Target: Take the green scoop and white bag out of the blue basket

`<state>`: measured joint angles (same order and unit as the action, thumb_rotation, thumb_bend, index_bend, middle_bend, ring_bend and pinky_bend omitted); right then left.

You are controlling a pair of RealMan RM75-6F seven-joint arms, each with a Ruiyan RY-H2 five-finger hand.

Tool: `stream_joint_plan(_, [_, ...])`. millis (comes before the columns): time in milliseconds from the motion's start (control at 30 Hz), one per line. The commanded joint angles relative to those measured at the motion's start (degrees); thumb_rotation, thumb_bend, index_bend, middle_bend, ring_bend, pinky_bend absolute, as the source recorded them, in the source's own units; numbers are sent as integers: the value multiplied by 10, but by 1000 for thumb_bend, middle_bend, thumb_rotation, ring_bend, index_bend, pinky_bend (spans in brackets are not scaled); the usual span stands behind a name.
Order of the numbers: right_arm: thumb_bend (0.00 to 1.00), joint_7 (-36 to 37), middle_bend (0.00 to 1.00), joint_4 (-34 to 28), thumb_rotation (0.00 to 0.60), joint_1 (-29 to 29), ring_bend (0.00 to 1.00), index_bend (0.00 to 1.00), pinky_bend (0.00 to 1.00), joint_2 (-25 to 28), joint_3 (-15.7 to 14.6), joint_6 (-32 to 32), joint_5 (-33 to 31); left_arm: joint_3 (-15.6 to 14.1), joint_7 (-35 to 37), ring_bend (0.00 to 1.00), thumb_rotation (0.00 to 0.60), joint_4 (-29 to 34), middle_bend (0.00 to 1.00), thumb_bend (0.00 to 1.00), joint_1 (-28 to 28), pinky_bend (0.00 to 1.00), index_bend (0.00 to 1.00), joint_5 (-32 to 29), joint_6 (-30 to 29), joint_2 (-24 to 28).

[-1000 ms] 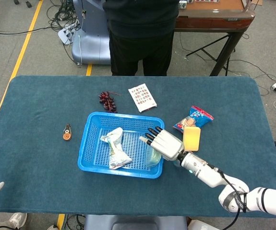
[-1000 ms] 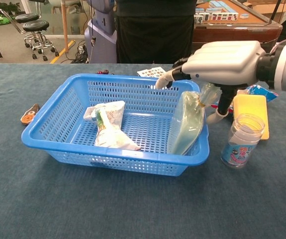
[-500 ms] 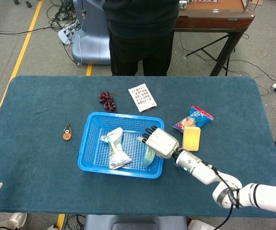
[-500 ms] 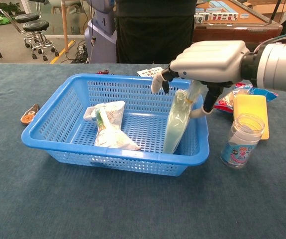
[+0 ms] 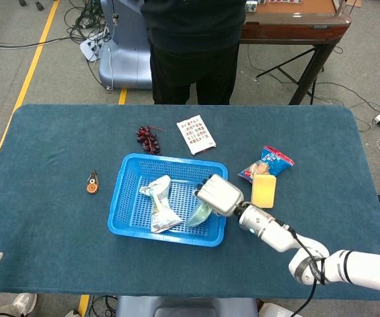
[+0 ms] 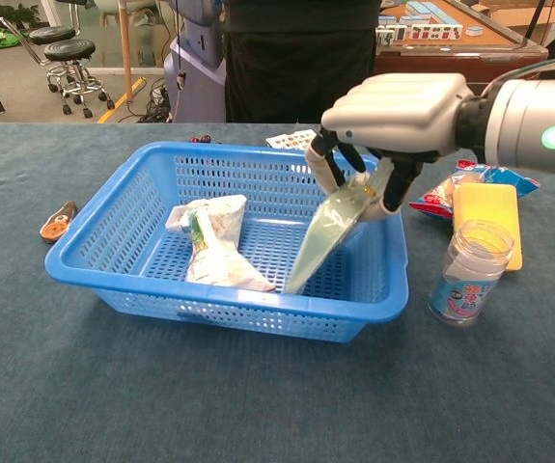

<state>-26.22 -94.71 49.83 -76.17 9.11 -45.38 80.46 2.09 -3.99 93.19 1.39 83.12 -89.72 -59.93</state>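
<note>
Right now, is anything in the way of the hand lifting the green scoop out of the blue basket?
Nothing visible blocks it. The right hand already grips the green scoop at its upper end, and the space above the blue basket is open. The white bag lies apart, to the side.

A table (image 5: 57,145) covered in dark blue cloth fills the frame. At its centre sits the blue basket (image 5: 127,198). Left of it lies a small orange tool (image 5: 92,182); above it, dark grapes (image 5: 147,139) and a printed card (image 5: 195,134). Right of centre lie a snack packet (image 5: 271,160) and a yellow sponge (image 5: 264,191). A clear jar (image 6: 470,272) stands beside the basket in the chest view.
</note>
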Motion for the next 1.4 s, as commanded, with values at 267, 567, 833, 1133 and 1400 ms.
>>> stream_joint_plan(267, [252, 57, 537, -39, 600, -23, 525, 553, 583, 62, 31, -82, 18, 2, -1, 152, 600, 2, 143, 149, -1, 157, 190, 2, -1, 2])
stream_joint_plan(567, [252, 89, 536, -43, 600, -67, 527, 553, 586, 149, 45, -131, -8, 3, -1, 152, 600, 3, 143, 149, -4, 156, 190, 5, 1, 3])
stream_joint_plan(833, [252, 93, 534, 14, 600, -84, 527, 553, 586, 165, 30, -112, -50, 3, -8, 153, 600, 8, 143, 149, -7, 156, 190, 9, 3, 1])
stream_joint_plan(1133, [252, 123, 516, 117, 600, -76, 527, 553, 587, 116, 31, -76, -100, 3, -15, 152, 600, 15, 143, 149, -6, 156, 189, 8, 1, 1])
stream_joint_plan(1400, [252, 136, 508, 212, 600, -39, 526, 553, 586, 48, 41, -33, -125, 1, -8, 152, 600, 17, 143, 149, -1, 156, 190, 6, -2, 8])
